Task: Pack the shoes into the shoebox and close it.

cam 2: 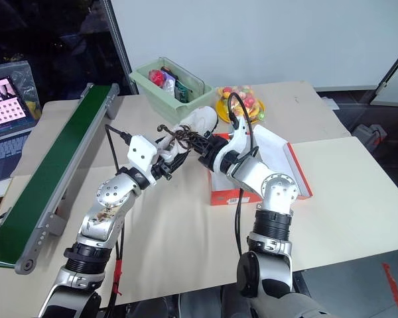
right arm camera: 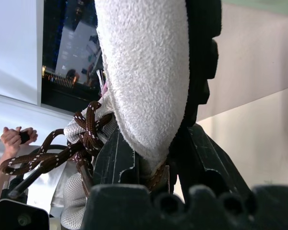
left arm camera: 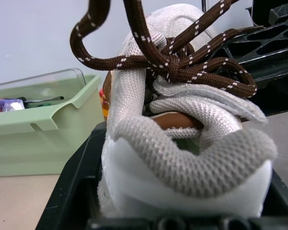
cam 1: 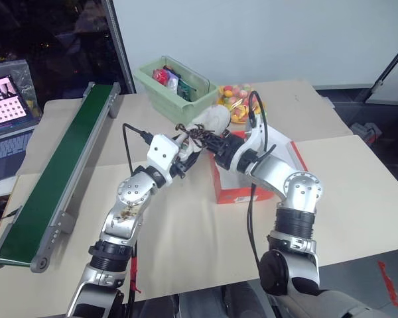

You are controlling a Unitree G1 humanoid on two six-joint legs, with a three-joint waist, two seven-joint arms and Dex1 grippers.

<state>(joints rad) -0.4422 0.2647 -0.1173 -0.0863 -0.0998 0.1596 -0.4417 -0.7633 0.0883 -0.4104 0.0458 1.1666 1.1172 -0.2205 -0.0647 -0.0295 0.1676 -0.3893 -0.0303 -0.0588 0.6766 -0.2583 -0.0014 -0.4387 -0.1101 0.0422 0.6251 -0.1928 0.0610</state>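
Sneaker (cam 2: 189, 126), white knit with brown speckled laces (left arm camera: 182, 62), is held in the air between both arms, above the paper-covered table (cam 1: 186, 238) and just beside the red-orange shoebox (cam 2: 265, 169). Its heel is clamped between the fingers of the left gripper (cam 1: 186, 156), as seen in the left wrist view. The right gripper (cam 1: 209, 142) is closed on the shoe from the other side, its black fingers (right arm camera: 201, 72) pressed against the white fabric. The shoebox stands open on the table under the right arm. A pale green bin (cam 1: 176, 89) is seen behind.
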